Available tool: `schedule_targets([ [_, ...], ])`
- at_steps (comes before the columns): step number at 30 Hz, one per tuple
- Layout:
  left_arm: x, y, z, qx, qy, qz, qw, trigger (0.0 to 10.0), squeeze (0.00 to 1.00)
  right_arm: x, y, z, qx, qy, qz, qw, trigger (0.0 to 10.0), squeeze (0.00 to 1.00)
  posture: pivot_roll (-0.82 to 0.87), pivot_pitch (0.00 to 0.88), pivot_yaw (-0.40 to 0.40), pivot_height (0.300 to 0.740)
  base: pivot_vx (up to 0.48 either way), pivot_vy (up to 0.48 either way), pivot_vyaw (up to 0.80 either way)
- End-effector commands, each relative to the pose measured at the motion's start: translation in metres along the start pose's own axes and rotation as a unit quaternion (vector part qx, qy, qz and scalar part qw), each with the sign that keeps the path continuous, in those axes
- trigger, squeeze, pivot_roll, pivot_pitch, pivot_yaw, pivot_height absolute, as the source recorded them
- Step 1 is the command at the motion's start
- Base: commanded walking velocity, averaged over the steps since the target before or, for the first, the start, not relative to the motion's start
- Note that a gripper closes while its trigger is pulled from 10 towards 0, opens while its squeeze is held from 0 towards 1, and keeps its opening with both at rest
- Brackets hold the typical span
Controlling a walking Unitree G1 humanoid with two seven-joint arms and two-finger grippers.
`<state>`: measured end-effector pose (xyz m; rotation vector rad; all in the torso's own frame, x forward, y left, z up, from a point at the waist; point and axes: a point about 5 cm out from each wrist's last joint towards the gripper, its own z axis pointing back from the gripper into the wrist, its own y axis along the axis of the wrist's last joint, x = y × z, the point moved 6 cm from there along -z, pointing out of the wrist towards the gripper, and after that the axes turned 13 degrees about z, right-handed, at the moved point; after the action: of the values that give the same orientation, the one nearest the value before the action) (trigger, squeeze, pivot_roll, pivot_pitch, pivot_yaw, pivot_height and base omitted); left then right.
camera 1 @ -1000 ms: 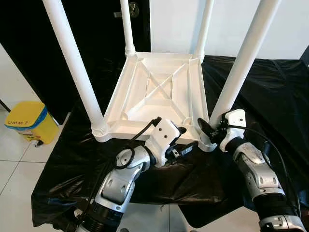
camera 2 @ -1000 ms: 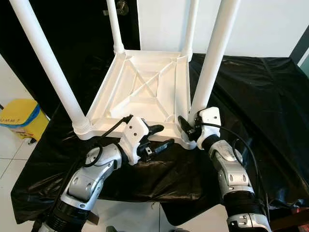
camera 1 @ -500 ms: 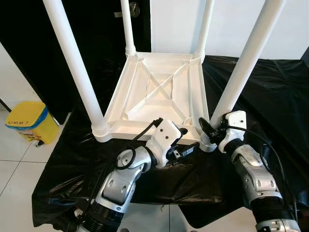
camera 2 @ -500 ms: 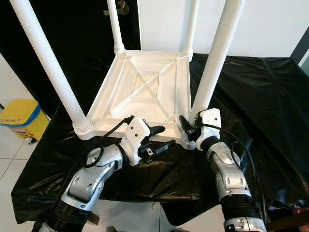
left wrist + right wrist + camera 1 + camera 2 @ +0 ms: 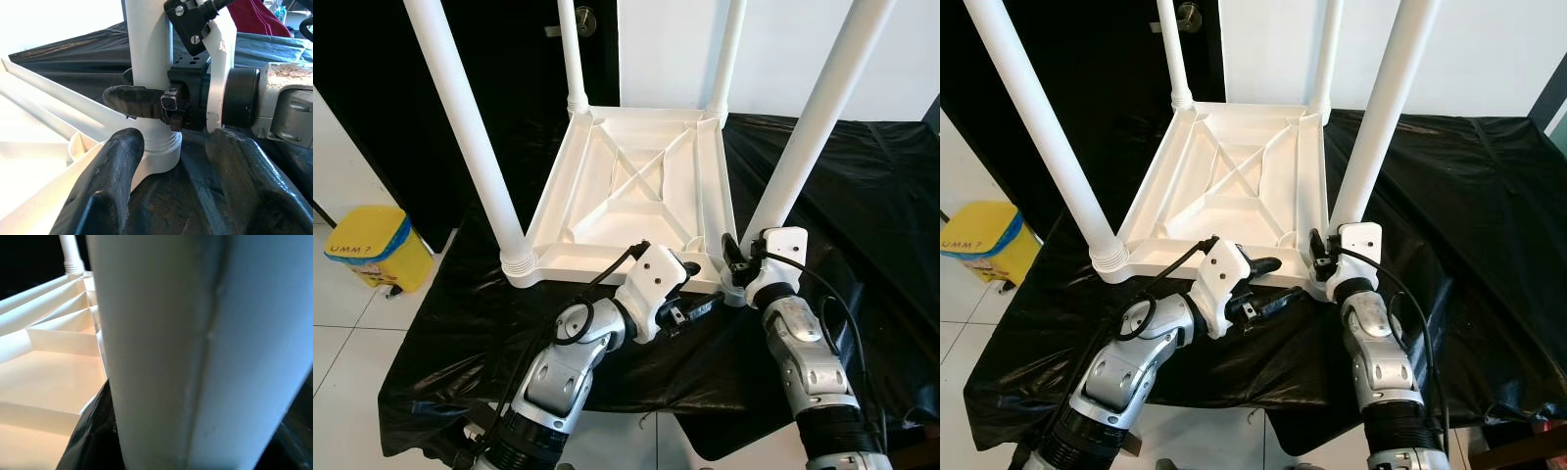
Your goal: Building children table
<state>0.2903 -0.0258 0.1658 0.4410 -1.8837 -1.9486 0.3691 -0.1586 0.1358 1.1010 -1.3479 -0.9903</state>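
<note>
Black plastic sheet (image 5: 862,196) covers the whole work surface, and the white kids' table (image 5: 636,191) sits upside down on it with all four legs pointing up.

Right gripper (image 5: 740,266) is at the near-right leg (image 5: 803,147), right down at its base where it goes into the corner socket. In the left wrist view one black finger (image 5: 139,102) is wrapped against the leg just above the collar, so I'd call it clamped on the leg. Left gripper (image 5: 693,286) hovers just beside that same corner, over the sheet by the table's near edge, fingers spread wide and holding nothing.

Looks like this leg is being seated or tightened. My take: keep the grip low near the collar, keep the leg square to the socket, and use the free gripper to pin the table's near edge so the top doesn't spin or slide on that slippery sheet.

Other stuff: yellow bin (image 5: 374,247) on the floor past the table's left side, dark door (image 5: 509,59) behind. The two grippers are crowded together at that corner, so bumping is my worry.
</note>
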Motion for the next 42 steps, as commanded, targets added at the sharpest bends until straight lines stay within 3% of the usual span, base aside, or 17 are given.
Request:
schedule_targets([
  [1,-0.003,-0.002,-0.002,0.0,0.012,0.002,1.0,10.0,0.0,0.007,-0.029,0.007,-0.06,-0.038,-0.001,0.997,10.0,0.0,-0.11,0.041,0.025,0.74,0.0,0.0,0.0],
  [4,-0.003,-0.002,-0.002,0.0,0.011,0.002,1.0,10.0,0.0,0.008,-0.029,0.008,-0.063,-0.054,-0.003,0.997,10.0,0.0,-0.11,0.041,0.025,0.74,0.0,0.0,0.0],
  [6,-0.003,-0.002,-0.002,0.001,0.012,0.002,1.0,10.0,0.0,0.0,-0.027,0.01,-0.065,-0.09,-0.025,0.993,10.0,0.0,-0.1,0.033,0.02,0.74,0.0,0.0,0.0],
  [9,-0.003,-0.001,-0.003,0.003,0.012,0.001,1.0,10.0,0.0,-0.011,-0.022,0.009,-0.061,-0.081,-0.031,0.994,10.0,0.0,-0.1,0.029,0.016,0.74,0.0,0.0,0.0],
  [17,-0.004,-0.001,-0.003,0.004,0.016,-0.001,1.0,10.0,0.0,-0.016,-0.017,0.006,-0.051,-0.064,-0.025,0.996,10.0,0.0,-0.1,0.02,0.009,0.74,0.0,0.0,0.0],
  [18,-0.004,-0.001,-0.003,0.005,0.016,-0.001,1.0,10.0,0.0,-0.018,-0.015,0.006,-0.045,-0.06,-0.023,0.997,10.0,0.3,-0.1,0.019,0.009,0.74,0.0,0.0,0.0],
  [19,-0.004,-0.001,-0.004,0.005,0.016,-0.001,1.0,10.0,0.0,-0.019,-0.012,0.005,-0.039,-0.056,-0.024,0.997,10.0,1.0,-0.1,0.018,0.008,0.74,0.0,0.0,0.0],
  [29,-0.005,-0.001,-0.004,0.006,0.018,-0.002,1.0,10.0,0.0,-0.011,-0.002,0.006,-0.005,-0.028,-0.024,0.999,10.0,1.0,-0.1,0.012,0.005,0.74,0.0,0.0,0.0],
  [36,-0.01,0.0,-0.003,0.006,0.023,-0.006,1.0,10.0,0.0,-0.006,0.003,0.014,0.032,0.086,-0.013,0.996,10.0,1.0,-0.1,0.008,0.015,0.74,0.0,0.0,0.0],
  [37,-0.01,0.0,-0.003,0.006,0.022,-0.007,1.0,10.0,0.0,-0.006,0.004,0.013,0.039,0.119,0.0,0.992,10.0,0.0,-0.11,0.008,0.022,0.74,0.0,0.0,0.0],
  [42,-0.011,0.001,-0.003,0.005,0.017,-0.01,1.0,10.0,0.0,-0.012,0.003,0.009,0.043,0.19,0.026,0.98,10.0,0.0,-0.11,0.01,0.031,0.74,0.0,0.0,0.0],
])
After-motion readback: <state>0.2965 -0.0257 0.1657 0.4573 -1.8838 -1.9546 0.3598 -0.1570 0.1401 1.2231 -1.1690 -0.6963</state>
